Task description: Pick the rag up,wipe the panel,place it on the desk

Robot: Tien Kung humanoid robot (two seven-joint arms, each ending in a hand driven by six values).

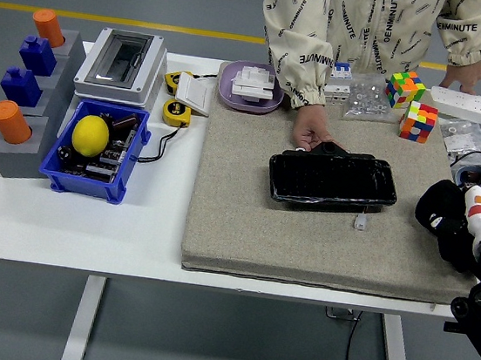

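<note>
On the right half of the white counter (60, 219), a grey felt mat (246, 207) reaches almost to the near edge, and its left and front stretches lie bare. Near the mat's middle rests the black panel (333, 180), glossy and rectangular, long axis running left to right, slightly tilted. A person's hand (312, 129) touches its far left corner, and a small white connector (362, 221) sits just beside its near right corner. At the mat's right edge the right hand (456, 226) hangs low, a black and white shape with orange stripes; whether it is a glove or the rag bundled there I cannot tell, nor how its fingers stand. Left of the mat stand a blue bin (94, 155) with a yellow lemon (90, 135), a grey box (120, 63) and a yellow tape measure (177, 112). On the mat's far part are a purple dish (250, 89) and two colour cubes (412, 104).
</note>
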